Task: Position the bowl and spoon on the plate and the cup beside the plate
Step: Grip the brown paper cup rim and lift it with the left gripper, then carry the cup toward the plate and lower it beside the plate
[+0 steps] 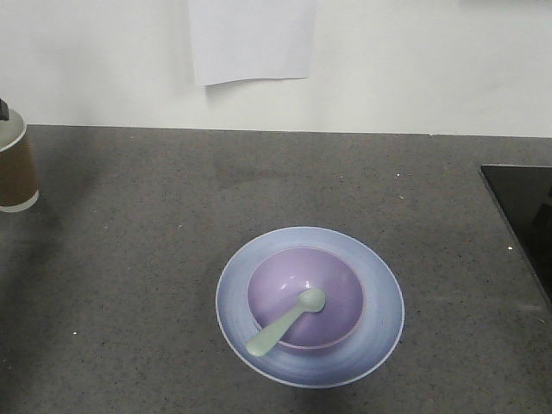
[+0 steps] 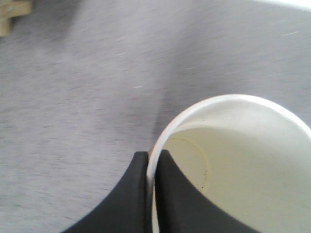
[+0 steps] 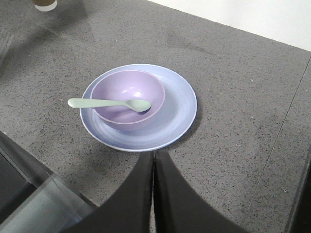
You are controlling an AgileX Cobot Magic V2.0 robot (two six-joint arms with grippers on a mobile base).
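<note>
A: Brown paper, far left: the cup [image 1: 15, 168] stands at the desk [image 1: 129, 259] edge of the front view, well apart from the plate [image 1: 379, 293].

B: And who has it?

A: The left pincer [image 2: 151, 167]. In its wrist view the two dark fingers sit either side of the cup's white rim, one outside the wall and one inside, clenched on it (the desk under it is streaked with blur, so I judge the cup is on the move).

B: Then the middle?

A: The plate carries the bowl [image 1: 332, 297], and the spoon [image 1: 285, 323] lies in the bowl, head near the centre, handle out over the rim toward the front-left of that view. That half of the task looks done.

B: So the coming move turns on what?

A: The plate lies to the right of the held cup, across bare desk. The cup has to end just beside the plate, upright, not touching it.

B: And the right pincer [image 3: 153, 160]?

A: Clenched on nothing, fingers together, hanging high and well away from the plate. The cup belongs to the left.
</note>
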